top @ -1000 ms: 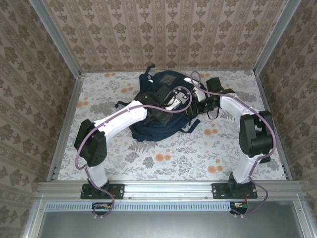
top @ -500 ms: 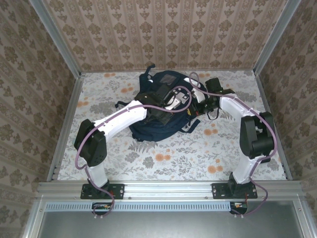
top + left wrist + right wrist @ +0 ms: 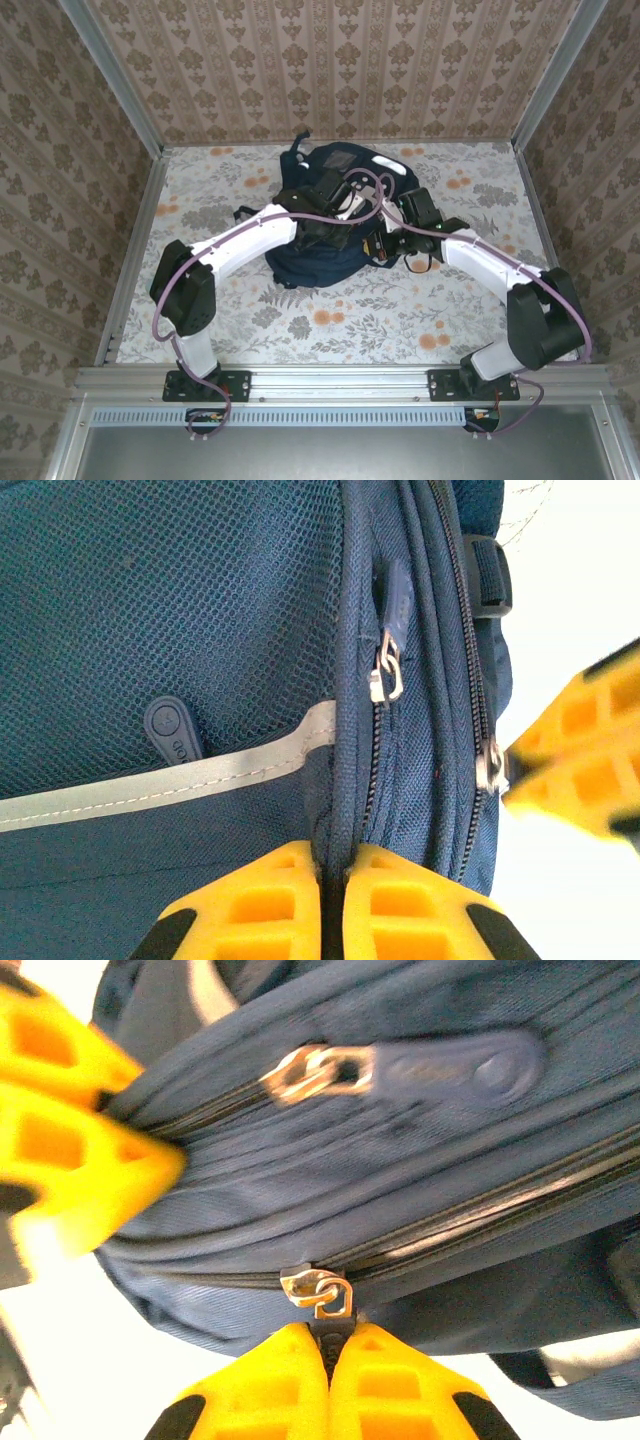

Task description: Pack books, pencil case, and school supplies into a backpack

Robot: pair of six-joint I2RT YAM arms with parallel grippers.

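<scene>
The navy backpack (image 3: 308,262) lies in the middle of the table with both arms over it. My left gripper (image 3: 335,858) is shut on a ridge of piping along the backpack (image 3: 200,610) beside a zipper; from above it sits on the bag's top (image 3: 345,215). My right gripper (image 3: 330,1348) is shut on the dark pull tab of a metal zipper slider (image 3: 318,1292) on the backpack's side (image 3: 400,1160), at the bag's near right edge (image 3: 380,243). The books, pencil case and school supplies are out of view.
A second zipper pull (image 3: 440,1065) lies on the upper track. Another slider (image 3: 385,675) hangs beside the mesh pocket with its grey stripe (image 3: 150,790). Floral tablecloth (image 3: 330,320) spreads around the bag, and patterned walls stand close on three sides.
The right gripper has shut on the zipper pull, and the right arm has swung nearer and leftward along the bag's side. The left arm has barely moved.
</scene>
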